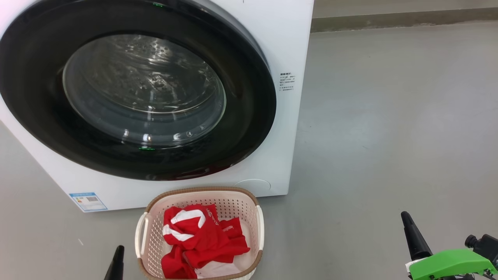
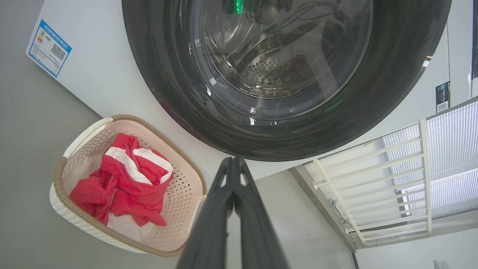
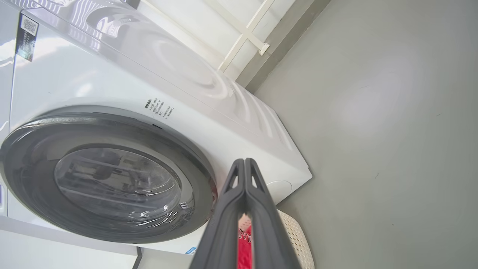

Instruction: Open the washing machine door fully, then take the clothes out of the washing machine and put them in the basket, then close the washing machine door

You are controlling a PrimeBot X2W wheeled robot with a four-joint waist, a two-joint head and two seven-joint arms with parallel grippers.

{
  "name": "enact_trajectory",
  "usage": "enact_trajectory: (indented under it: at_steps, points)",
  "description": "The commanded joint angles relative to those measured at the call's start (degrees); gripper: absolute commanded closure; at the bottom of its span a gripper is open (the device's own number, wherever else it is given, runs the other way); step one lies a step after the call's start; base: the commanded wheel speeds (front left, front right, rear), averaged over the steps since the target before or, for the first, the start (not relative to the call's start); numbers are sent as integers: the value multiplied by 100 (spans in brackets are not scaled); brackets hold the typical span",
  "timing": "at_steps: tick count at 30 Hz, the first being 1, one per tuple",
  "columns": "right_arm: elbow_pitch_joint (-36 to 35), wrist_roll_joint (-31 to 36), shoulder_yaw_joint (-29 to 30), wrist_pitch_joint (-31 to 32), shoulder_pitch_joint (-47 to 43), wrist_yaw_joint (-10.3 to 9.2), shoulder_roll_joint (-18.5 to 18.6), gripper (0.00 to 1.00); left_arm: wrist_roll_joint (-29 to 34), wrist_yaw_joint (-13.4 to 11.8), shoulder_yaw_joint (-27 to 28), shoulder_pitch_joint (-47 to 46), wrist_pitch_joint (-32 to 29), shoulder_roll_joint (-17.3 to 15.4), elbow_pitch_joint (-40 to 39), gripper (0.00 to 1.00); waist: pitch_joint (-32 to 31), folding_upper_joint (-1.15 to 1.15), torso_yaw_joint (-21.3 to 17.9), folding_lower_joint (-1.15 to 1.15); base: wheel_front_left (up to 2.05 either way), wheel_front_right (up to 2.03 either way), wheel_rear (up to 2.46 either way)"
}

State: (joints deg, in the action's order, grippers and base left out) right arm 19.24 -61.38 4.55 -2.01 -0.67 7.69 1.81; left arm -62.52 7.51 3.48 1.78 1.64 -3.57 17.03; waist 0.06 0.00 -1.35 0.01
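Observation:
The washing machine door, glossy black with a clear glass bowl, sits flush against the white washing machine. Through the glass I see bare perforated steel drum. The basket stands on the floor just in front of the machine, with the red and white clothes heaped inside it. My left gripper is low at the basket's left, shut and empty, its tips together. My right gripper is far right of the basket, also shut on nothing.
Grey floor stretches wide to the right of the machine. A dark skirting strip runs along the back wall. A blue sticker and a round cap mark the machine's lower front. White railing stands beyond the machine.

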Motion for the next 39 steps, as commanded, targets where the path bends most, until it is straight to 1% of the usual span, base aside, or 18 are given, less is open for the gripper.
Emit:
enact_trajectory:
  at_steps: [1, 39]
  points:
    - [-188, -174, -52, 37, 310, -11, 93, 100, -158, -1, 154, -290, -35, -39, -179, 100, 0, 0, 4, 0, 0, 0, 0]
    - [-449, -2448, 133, 664, 602, -18, 113, 100, -2347, -2, 273, -685, -643, 45, -274, 100, 9, 0, 106, 0, 0, 0, 0]
